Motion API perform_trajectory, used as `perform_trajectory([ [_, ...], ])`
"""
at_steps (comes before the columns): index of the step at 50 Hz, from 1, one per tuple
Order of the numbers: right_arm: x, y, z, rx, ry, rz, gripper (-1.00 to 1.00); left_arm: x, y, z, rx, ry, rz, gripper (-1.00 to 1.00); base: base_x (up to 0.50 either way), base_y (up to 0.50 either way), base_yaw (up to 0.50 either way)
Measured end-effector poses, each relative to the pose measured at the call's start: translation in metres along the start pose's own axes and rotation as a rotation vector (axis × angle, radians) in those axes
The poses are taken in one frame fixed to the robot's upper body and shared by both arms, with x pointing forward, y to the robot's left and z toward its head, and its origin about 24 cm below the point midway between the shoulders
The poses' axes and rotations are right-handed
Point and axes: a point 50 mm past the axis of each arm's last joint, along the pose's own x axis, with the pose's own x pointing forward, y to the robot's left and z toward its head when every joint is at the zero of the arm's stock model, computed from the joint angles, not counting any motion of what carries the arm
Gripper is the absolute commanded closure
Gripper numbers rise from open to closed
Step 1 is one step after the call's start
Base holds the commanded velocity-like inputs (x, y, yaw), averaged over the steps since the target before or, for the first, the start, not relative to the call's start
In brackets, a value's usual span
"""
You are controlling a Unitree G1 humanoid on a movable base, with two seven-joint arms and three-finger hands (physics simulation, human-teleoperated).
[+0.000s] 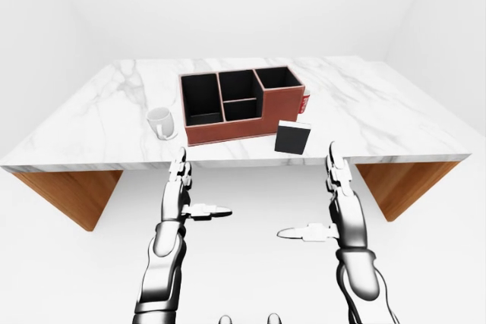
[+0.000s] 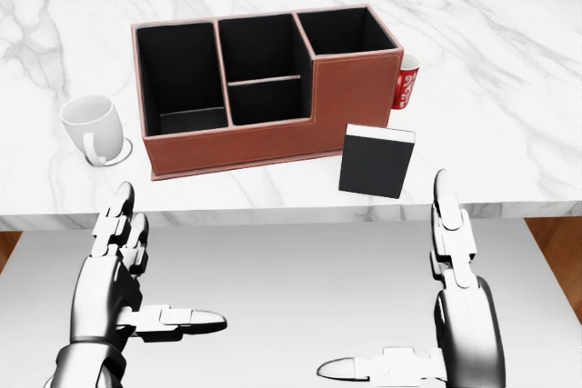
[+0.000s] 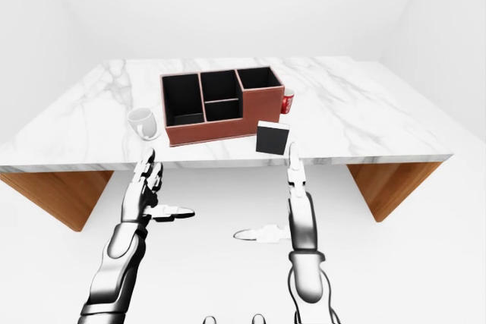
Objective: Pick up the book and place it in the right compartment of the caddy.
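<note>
Clearly the upright book (image 2: 376, 162), near the worktop (image 2: 509, 88) edge, may topple if the spread, empty right hand (image 2: 452, 252) nudges it clumsily.

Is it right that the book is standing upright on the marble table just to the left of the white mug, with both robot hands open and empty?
Not quite. The book stands upright on the marble table, but far right of the white mug, in front of the caddy's right end, as the head view shows. Both the left hand and right hand are open and empty.

Black book (image 2: 376, 166), reddish-brown caddy (image 2: 346, 102) black inside, white mug (image 2: 92, 126), red can (image 2: 406, 88), white grey-veined marble counter (image 2: 496, 88).
</note>
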Motion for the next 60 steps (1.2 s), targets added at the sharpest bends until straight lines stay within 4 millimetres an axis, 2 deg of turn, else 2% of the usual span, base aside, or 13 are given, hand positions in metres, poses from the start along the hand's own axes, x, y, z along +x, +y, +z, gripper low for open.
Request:
perform_trajectory([
  [11,-0.008,-0.003,0.016,-0.225,-0.078,-0.077,-1.00,0.000,0.001,0.000,-0.004,-0.002,0.001,-1.00,0.40,0.00,0.00],
  [20,-0.007,-0.010,0.024,-0.332,-0.123,-0.145,-1.00,0.000,0.001,0.001,-0.006,-0.002,0.000,-1.00,0.50,0.00,0.00],
  [31,-0.001,-0.022,0.026,-0.456,-0.125,-0.222,-1.00,0.000,0.001,0.000,-0.005,-0.001,-0.002,-1.00,0.47,0.00,0.00],
  [41,0.002,-0.028,0.025,-0.525,-0.118,-0.274,-1.00,0.000,0.001,0.000,-0.002,-0.003,-0.004,-1.00,0.05,0.00,0.00],
  [45,0.002,-0.028,0.025,-0.548,-0.122,-0.279,-1.00,0.000,0.001,0.000,-0.001,-0.003,-0.005,-1.00,0.05,0.00,0.00],
  [60,0.001,-0.023,0.017,-0.597,-0.132,-0.243,-1.00,-0.001,0.000,-0.001,0.005,-0.001,-0.008,-1.00,0.49,0.00,0.00],
])
